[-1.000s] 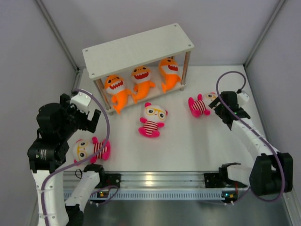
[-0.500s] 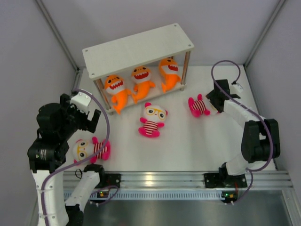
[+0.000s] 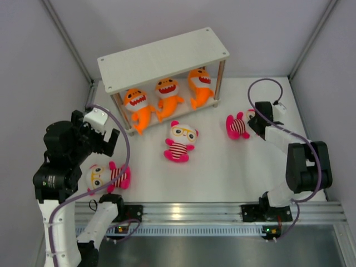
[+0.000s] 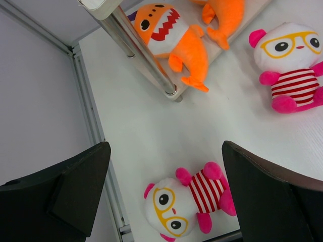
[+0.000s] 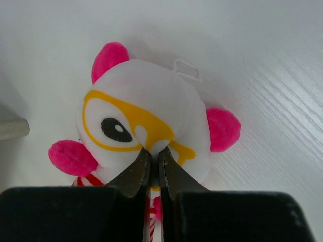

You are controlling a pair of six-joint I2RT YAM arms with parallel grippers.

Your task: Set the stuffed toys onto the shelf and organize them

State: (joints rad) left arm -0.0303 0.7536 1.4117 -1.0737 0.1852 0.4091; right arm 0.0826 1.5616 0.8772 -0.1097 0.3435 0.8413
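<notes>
Sharks [image 3: 167, 94] crowd the shelf's [image 3: 161, 55] lower board. Only the wrist view shows the right jaws pinching a doll's [image 5: 146, 113] face; left jaws gape.

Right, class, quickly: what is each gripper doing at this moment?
Left gripper: open, holding nothing.
Right gripper: fingers shut, tips pressed into the white doll at its face; a real grip cannot be told.
</notes>
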